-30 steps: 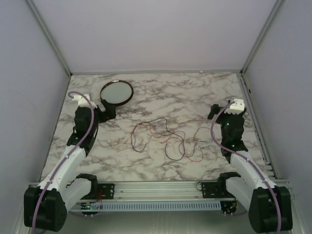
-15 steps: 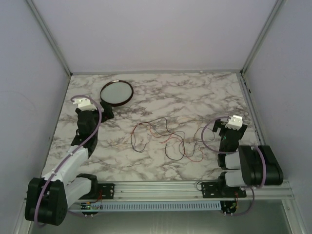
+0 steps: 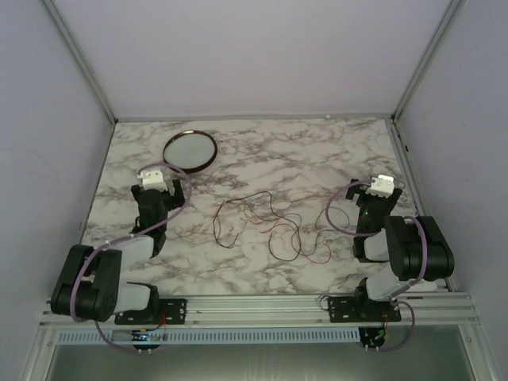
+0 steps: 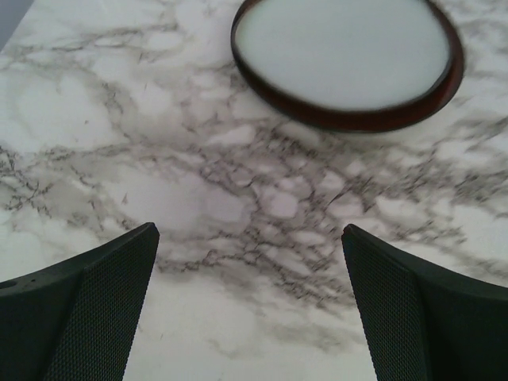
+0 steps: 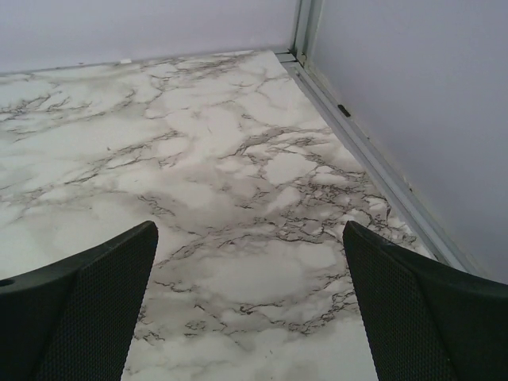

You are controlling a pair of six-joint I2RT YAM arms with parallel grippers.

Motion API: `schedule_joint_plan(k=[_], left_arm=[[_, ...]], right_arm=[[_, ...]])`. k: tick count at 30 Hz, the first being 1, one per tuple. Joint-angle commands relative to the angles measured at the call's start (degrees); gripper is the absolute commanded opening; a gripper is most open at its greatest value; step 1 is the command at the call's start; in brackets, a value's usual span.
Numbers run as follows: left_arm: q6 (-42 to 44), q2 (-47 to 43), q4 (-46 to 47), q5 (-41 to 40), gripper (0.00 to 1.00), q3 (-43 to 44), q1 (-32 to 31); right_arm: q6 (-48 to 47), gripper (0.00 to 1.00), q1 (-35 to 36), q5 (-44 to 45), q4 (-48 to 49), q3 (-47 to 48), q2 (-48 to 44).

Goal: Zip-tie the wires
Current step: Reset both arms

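Note:
The wires [image 3: 268, 225] lie in a loose tangle of thin red and dark strands on the marble table, midway between the two arms. Left of them, my left gripper [image 3: 176, 187] is open and empty; the left wrist view shows its jaws [image 4: 248, 230] spread wide over bare marble, pointing at the dish. My right gripper [image 3: 355, 193] stands to the right of the wires, also open and empty. Its jaws [image 5: 248, 226] face the far right corner in the right wrist view. Neither wrist view shows the wires.
A round dark-rimmed dish [image 3: 190, 151] with a pale inside sits at the back left, just ahead of the left gripper, its rim [image 4: 341, 119] filling the top of the left wrist view. Walls with a metal rail [image 5: 373, 151] border the table [image 3: 302, 159].
Both arms have folded back toward their bases. The left gripper has shifted slightly nearer, away from the dish. The right gripper has stayed near the right side. The wires have not moved.

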Motion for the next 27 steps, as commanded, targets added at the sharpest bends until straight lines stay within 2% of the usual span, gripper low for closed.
schedule_joint_plan(k=[1, 5, 8, 10, 12, 14, 17, 20, 27], left_arm=[[5.95, 3.74, 18.02, -1.86, 1.0, -5.07, 0.12], [7.17, 8.66, 27.4, -0.92, 1.0, -7.77, 0.16], [8.32, 16.74, 40.12, 0.85, 1.0, -9.82, 0.17], [6.48, 14.41, 32.19, -1.96, 1.0, -8.0, 0.2], [5.84, 16.1, 33.82, -3.93, 1.0, -7.02, 0.38], [5.19, 15.11, 30.3, -4.66, 1.0, -6.36, 0.48], [5.36, 15.93, 33.64, -5.06, 1.0, -7.31, 0.47], [5.13, 15.15, 31.05, -4.99, 1.0, -6.71, 0.47], [5.29, 15.66, 32.38, -4.92, 1.0, -6.95, 0.47]], right_arm=[[0.56, 0.99, -0.93, -1.89, -3.06, 1.25, -0.64], [0.66, 0.99, -0.99, -2.0, -3.22, 1.29, -0.65], [0.72, 0.99, -1.05, -2.05, -3.3, 1.37, -0.66], [0.81, 0.99, -1.08, -1.99, -3.43, 1.44, -0.64], [0.86, 0.99, -1.14, -1.99, -3.56, 1.48, -0.64], [0.82, 0.99, -1.14, -1.99, -3.63, 1.49, -0.63], [0.84, 0.99, -1.22, -2.03, -3.59, 1.47, -0.64], [0.84, 0.99, -1.17, -2.0, -3.58, 1.42, -0.64], [0.83, 0.99, -1.18, -1.99, -3.58, 1.49, -0.65]])
